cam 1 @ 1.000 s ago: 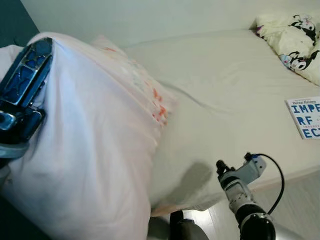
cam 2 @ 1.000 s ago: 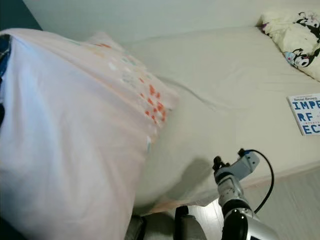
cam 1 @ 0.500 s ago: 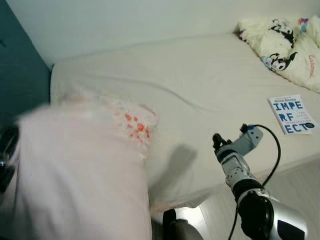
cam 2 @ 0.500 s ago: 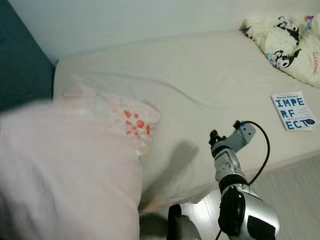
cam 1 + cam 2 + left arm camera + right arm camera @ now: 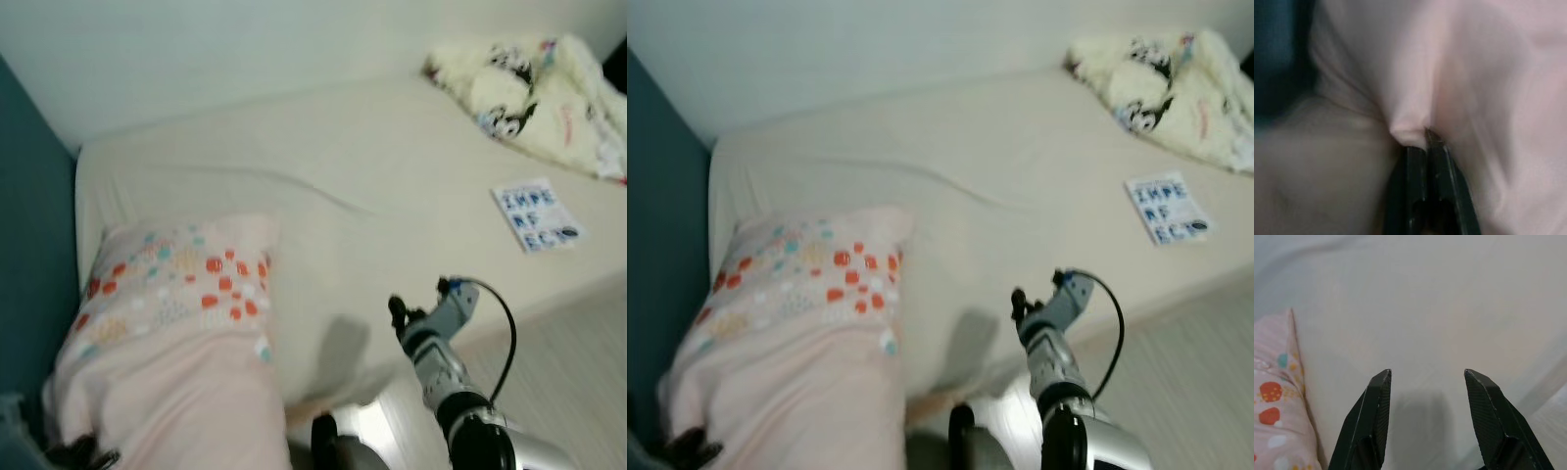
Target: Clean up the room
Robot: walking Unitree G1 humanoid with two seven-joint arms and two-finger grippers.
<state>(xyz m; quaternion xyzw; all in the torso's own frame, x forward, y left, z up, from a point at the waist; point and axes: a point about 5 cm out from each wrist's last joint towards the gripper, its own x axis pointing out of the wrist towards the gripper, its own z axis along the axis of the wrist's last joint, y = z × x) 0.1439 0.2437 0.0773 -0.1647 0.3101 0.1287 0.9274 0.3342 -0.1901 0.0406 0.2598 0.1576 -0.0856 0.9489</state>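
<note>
A pink pillow (image 5: 171,343) with red, white and teal dots lies on the bed (image 5: 392,176) at the robot's left, its dotted end toward the wall and its plain end hanging toward the near edge of the mattress, close to the dark teal wall (image 5: 29,255); the left claw (image 5: 1422,147) is pinched tight on a fold of the pillow's plain pink fabric, its two black fingers (image 5: 1440,171) pressed together with cloth bunched at the tips; in the head views this claw sits low at the near left corner of the pillow (image 5: 83,452), dark and blurred.

The right claw (image 5: 1426,374) hovers over the cream sheet just beside the pillow's right edge, fingers (image 5: 1376,401) spread wide and holding nothing; its shadow falls on the sheet beneath it; seen from the head, the right arm (image 5: 441,362) reaches up from below with a black cable looping off the wrist, near the front edge of the mattress.

Further right on the bed, well apart from the pillow, a book (image 5: 534,213) with a white cover and blue lettering lies flat; beyond it, at the far right corner, a crumpled cream blanket (image 5: 529,88) with black-and-white cartoon figures is heaped against the wall; a strip of pale floor (image 5: 558,382) shows below the mattress on the right; the head views are somewhat blurred.
</note>
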